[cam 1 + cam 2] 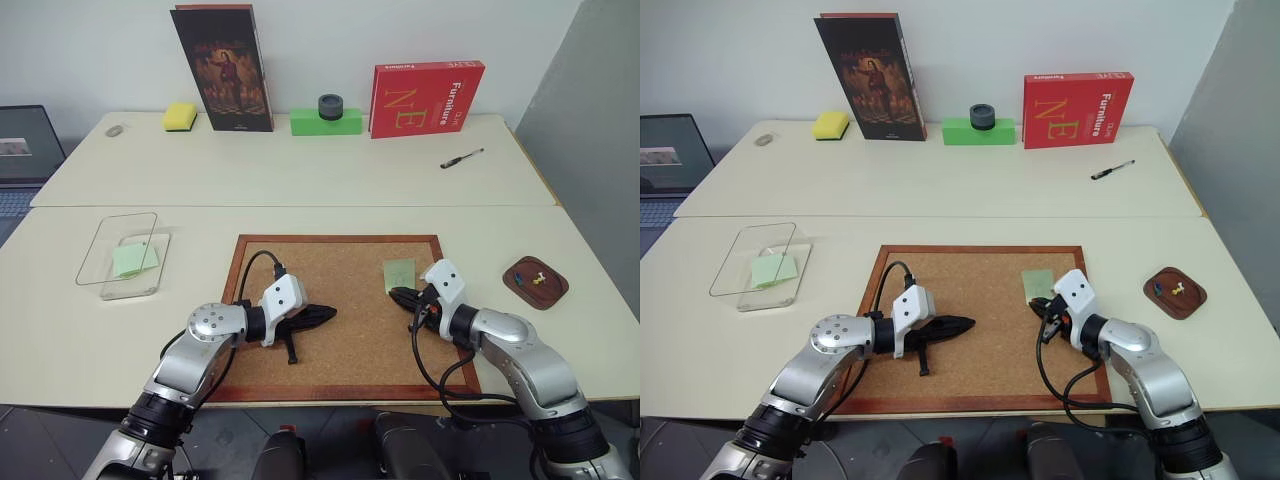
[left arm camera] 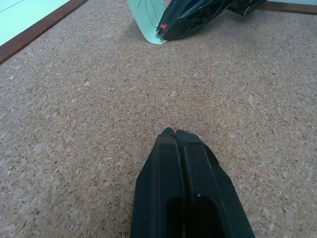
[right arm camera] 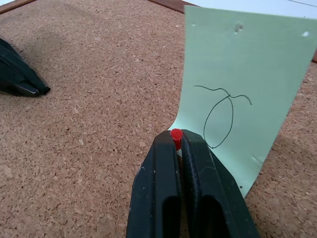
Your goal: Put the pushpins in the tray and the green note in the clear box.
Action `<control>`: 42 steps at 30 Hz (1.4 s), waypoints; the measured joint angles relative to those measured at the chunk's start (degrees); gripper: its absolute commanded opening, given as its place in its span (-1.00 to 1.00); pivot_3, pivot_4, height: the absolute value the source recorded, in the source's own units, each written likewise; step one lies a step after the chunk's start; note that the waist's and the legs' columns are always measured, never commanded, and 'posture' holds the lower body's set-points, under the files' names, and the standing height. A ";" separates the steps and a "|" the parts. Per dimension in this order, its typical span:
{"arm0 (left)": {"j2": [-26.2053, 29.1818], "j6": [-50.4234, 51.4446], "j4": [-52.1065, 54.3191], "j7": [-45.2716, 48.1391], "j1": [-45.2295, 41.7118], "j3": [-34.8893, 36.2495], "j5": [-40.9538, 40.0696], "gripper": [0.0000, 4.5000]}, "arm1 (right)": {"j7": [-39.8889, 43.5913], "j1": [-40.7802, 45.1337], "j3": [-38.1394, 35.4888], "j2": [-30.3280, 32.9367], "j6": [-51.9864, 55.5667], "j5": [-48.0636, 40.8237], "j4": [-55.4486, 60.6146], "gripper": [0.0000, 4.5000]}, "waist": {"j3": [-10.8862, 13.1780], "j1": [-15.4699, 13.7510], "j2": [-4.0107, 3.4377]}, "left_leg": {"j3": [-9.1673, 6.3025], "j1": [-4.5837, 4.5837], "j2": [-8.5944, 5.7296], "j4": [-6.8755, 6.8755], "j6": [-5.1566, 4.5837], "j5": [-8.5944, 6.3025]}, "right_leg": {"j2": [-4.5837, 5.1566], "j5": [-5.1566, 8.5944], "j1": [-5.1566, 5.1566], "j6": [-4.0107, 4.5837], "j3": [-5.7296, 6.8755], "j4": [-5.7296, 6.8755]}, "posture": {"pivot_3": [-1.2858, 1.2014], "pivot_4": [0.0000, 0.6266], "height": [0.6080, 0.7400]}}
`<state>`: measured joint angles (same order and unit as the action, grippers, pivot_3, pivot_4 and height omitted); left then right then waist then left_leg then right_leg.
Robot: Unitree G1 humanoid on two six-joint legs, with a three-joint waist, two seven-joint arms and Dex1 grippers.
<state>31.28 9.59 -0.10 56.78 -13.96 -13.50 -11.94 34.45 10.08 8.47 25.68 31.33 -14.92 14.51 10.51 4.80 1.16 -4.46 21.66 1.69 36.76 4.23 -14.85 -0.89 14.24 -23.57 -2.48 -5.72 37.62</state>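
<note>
Cream table (image 1: 330,190), corkboard (image 1: 345,330), clear box (image 1: 120,255), tray (image 1: 535,282), pen (image 1: 461,158), books, sponge (image 1: 180,116).

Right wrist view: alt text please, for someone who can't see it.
The right gripper is shut on a red pushpin at the lower corner of a green note curling up off the corkboard. The note bears a pen scribble and empty pinholes; the left gripper's tip lies across the cork.

Rough, grainy corkboard (image 1: 340,310) in a smooth reddish wood frame; matt paper green note (image 3: 242,89); glossy transparent plastic clear box (image 1: 120,255).
</note>
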 measured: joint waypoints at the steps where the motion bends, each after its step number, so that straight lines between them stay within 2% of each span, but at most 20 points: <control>1: 0.00 0.00 0.02 0.01 0.01 0.01 0.00 -1.00 | 0.07 0.00 -0.01 0.10 0.16 0.00 0.21 -1.00 | 0.00 0.00 0.00 | 0.00 0.01 0.00 0.00 0.00 0.00 | 0.00 0.00 0.00 0.00 0.00 0.00 | 0.03 -0.52 1.00; 11: 0.06 0.06 -0.20 0.10 -0.27 0.20 0.00 -1.00 | 2.15 3.16 0.13 3.09 0.67 -0.26 8.49 -1.00 | 0.01 0.00 0.00 | -0.03 0.07 0.00 0.00 0.00 0.00 | 0.00 0.00 -0.06 0.00 0.04 0.00 | 0.03 -0.52 1.00; 18: 0.03 0.69 -0.22 0.10 -0.51 0.40 -0.53 -1.00 | 3.01 3.87 1.72 4.51 0.53 0.70 8.84 -1.00 | 0.01 0.02 0.00 | -0.02 0.08 0.00 0.01 0.00 0.00 | 0.00 0.00 -0.07 0.00 0.02 0.00 | 0.03 -0.52 1.00; 20: 0.02 2.10 0.11 0.09 -0.82 0.59 -1.46 -0.82 | 3.10 4.37 1.89 4.74 0.42 0.98 8.96 -1.00 | 0.02 0.02 0.01 | -0.03 0.08 0.00 0.02 0.00 0.00 | 0.00 0.00 -0.07 -0.01 0.03 0.00 | 0.03 -0.52 1.00; 21: 0.02 2.93 0.18 0.06 -0.89 0.99 -1.99 -0.82 | 3.15 4.61 2.05 4.85 0.30 1.23 9.00 -1.00 | 0.03 0.03 0.02 | -0.03 0.08 0.00 0.03 0.00 0.00 | -0.01 0.00 -0.08 0.00 0.03 0.02 | 0.03 -0.52 1.00; 27: 2.91 11.36 0.90 -0.57 -1.68 8.72 -7.08 -0.27 | 3.99 5.89 2.56 5.73 -1.61 3.37 8.99 -1.00 | 0.19 0.06 0.16 | -0.02 0.35 0.01 0.03 0.00 0.01 | -0.02 -0.03 -0.40 -0.04 0.04 0.14 | 0.03 -0.52 1.00; 29: 2.74 13.82 1.68 -1.17 -3.30 10.57 -9.15 -0.11 | 4.19 6.68 2.84 5.77 -2.46 4.24 8.92 -1.00 | 0.20 -0.07 0.19 | -0.03 0.56 0.00 0.03 0.00 0.00 | -0.01 -0.20 -0.52 -0.35 0.06 0.12 | 0.03 -0.52 1.00; 33: 2.00 18.41 2.23 -2.49 -7.58 14.04 -13.30 0.22 | 4.56 7.63 3.49 5.79 -4.86 5.87 7.84 -1.00 | 0.22 -0.42 0.21 | -0.07 0.77 -0.01 0.04 0.00 0.00 | 0.01 -0.21 -0.60 -0.36 0.13 0.02 | 0.03 -0.52 1.00; 39: -0.18 25.29 2.61 -3.91 -12.87 15.15 -18.18 0.75 | 5.50 10.37 4.16 6.07 -9.80 9.27 5.84 -1.00 | 0.22 -0.50 0.21 | -0.09 0.79 -0.02 0.07 0.00 0.00 | 0.01 -0.21 -0.61 -0.37 0.15 0.03 | 0.03 -0.52 1.00; 42: -0.90 27.54 2.74 -3.69 -15.31 15.14 -19.82 0.78 | 6.06 11.56 4.69 6.54 -11.89 10.56 5.41 -1.00 | 0.22 -0.49 0.21 | -0.10 0.78 -0.02 0.11 0.01 0.00 | 0.01 -0.21 -0.60 -0.37 0.16 0.06 | 0.03 -0.52 1.00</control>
<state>30.38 37.13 2.64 53.09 -29.28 1.63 -31.76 40.51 21.64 13.16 32.22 19.44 -4.36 19.92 10.72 4.31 1.37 -4.56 22.44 1.66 36.87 4.24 -14.84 -0.88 14.03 -24.17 -2.85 -5.57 37.68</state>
